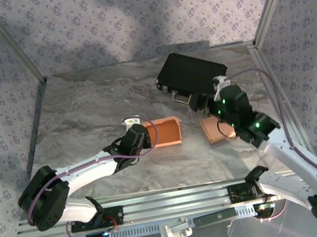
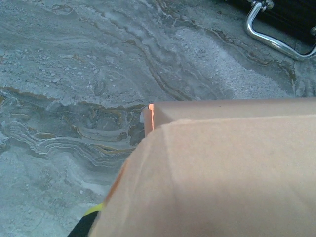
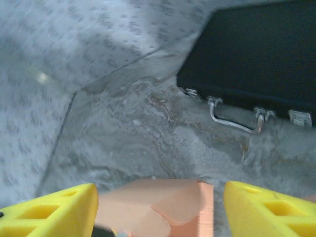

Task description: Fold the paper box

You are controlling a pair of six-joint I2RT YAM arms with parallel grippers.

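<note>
The paper box is tan-orange cardboard lying open near the table's middle. My left gripper sits at its left end and is shut on its wall. In the left wrist view a box panel covers the jaws, and a sliver of one yellow fingertip shows under it. My right gripper hovers between the box and the black case. It is open, its yellow fingers wide apart, with a folded cardboard flap low between them and touching neither.
A second flat tan cardboard piece lies under my right forearm. A black case with a metal handle stands at the back right. Patterned walls close in the table on three sides.
</note>
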